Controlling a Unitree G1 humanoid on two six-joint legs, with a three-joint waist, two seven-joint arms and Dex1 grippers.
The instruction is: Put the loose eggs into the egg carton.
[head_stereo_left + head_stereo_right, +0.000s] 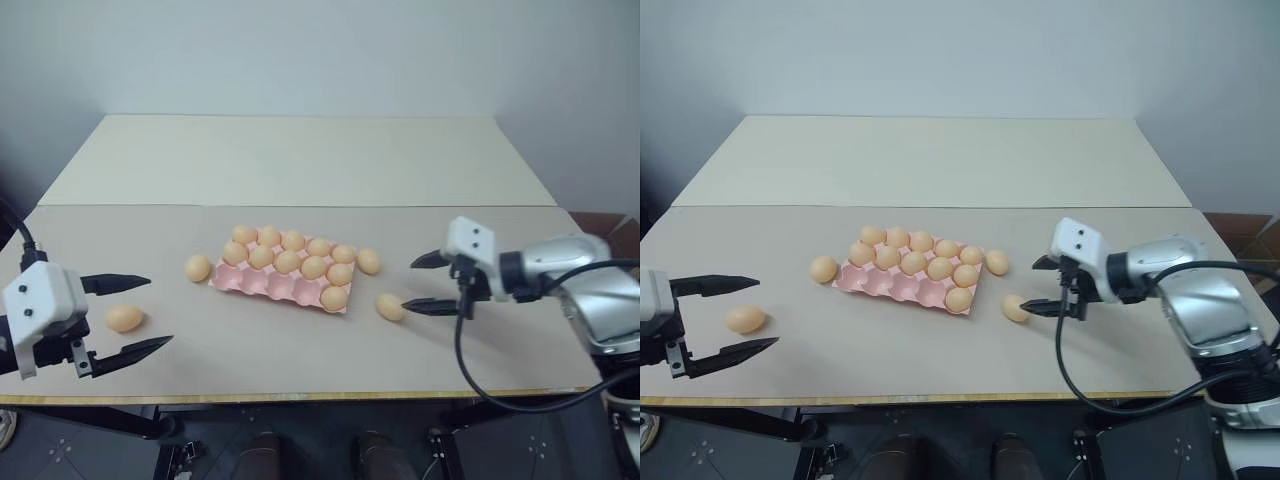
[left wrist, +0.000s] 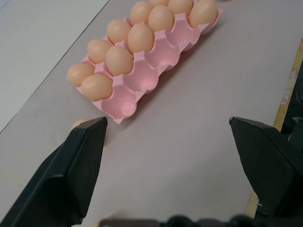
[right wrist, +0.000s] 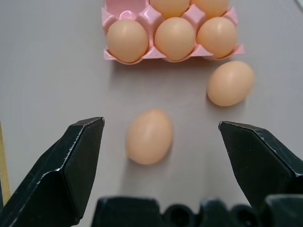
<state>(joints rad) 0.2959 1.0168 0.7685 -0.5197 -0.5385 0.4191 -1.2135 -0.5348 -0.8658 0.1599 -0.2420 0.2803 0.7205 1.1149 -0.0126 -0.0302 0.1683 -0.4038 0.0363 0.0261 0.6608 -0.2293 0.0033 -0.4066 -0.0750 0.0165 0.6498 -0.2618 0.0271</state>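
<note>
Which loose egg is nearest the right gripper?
The egg off the carton's near right corner, just ahead of the open right gripper. The other right-side egg lies against the carton's end; two more lie on the left.

1. Head pair: high, facing forward and down over the bench (image 1: 300, 160), far enough to take in the egg carton (image 1: 262, 283) and both arms.
2. Left wrist: low, close, facing the carton's end.
3. Right wrist: close, facing the carton's opposite end.
</note>
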